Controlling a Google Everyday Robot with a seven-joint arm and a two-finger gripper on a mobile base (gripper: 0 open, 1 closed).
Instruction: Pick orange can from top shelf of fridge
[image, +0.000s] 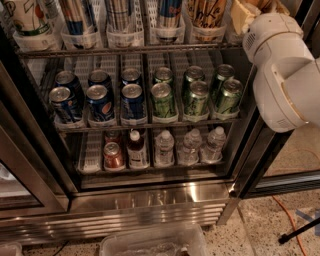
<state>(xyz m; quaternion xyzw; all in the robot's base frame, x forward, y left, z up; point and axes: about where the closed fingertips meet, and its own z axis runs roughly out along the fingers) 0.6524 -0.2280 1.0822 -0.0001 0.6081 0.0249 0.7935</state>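
The fridge (150, 202) stands open in front of me. Its top shelf (125, 50) is a wire rack with clear lane trays holding several tall cans. The orange can (209, 11), orange-gold with dark script, stands in the second lane from the right, and its lid is cut off by the upper edge of the view. My gripper (246, 15) shows as a tan part at the top right, just right of the orange can, at the end of the white arm (282, 75). I cannot tell whether it touches the can.
The rack below holds short blue cans (100, 100) on the left and short green cans (195, 95) on the right. Small bottles (165, 147) stand on the lowest rack. A dark door frame (260, 155) stands at the right, and a clear plastic bin (155, 242) sits on the floor.
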